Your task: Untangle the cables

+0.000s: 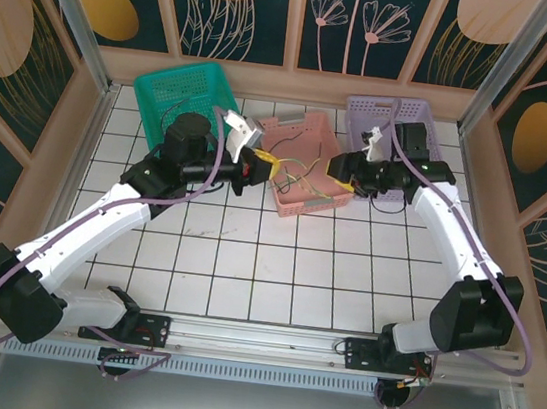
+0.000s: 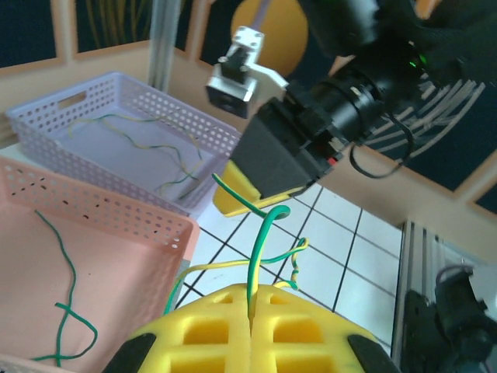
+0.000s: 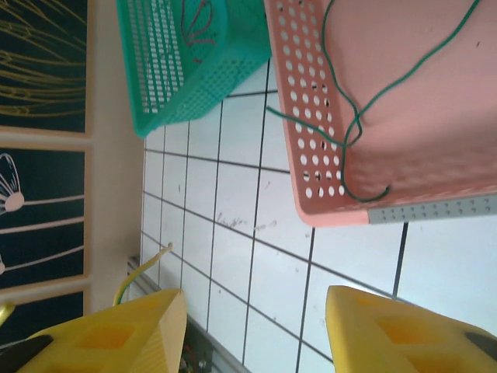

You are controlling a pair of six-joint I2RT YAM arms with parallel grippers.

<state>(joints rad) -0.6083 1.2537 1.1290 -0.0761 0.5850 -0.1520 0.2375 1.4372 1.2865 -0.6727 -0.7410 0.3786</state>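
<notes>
My left gripper (image 2: pixel 250 311) is shut on a green cable (image 2: pixel 261 249) that rises from between its yellow fingers and bends toward one yellow finger (image 2: pixel 237 194) of the right gripper. A yellow-green cable (image 2: pixel 299 256) loops just beyond, over the white tiles. From above, both grippers hang over the pink basket (image 1: pixel 326 131), the left gripper (image 1: pixel 261 168) facing the right gripper (image 1: pixel 339 169), with thin cables (image 1: pixel 295 178) strung between them. My right gripper (image 3: pixel 256 334) is open, its gap bare. A yellow-green cable end (image 3: pixel 147 264) sticks out beside its left finger (image 3: pixel 132 334).
The pink basket (image 3: pixel 404 93) holds a loose green cable (image 3: pixel 353 132). A green basket (image 1: pixel 182 97) at the back left holds reddish wire (image 3: pixel 198 19). In the lilac basket (image 1: pixel 412 112) at the back right lies a yellow-green wire (image 2: pixel 167 155). White tiled floor spreads in front.
</notes>
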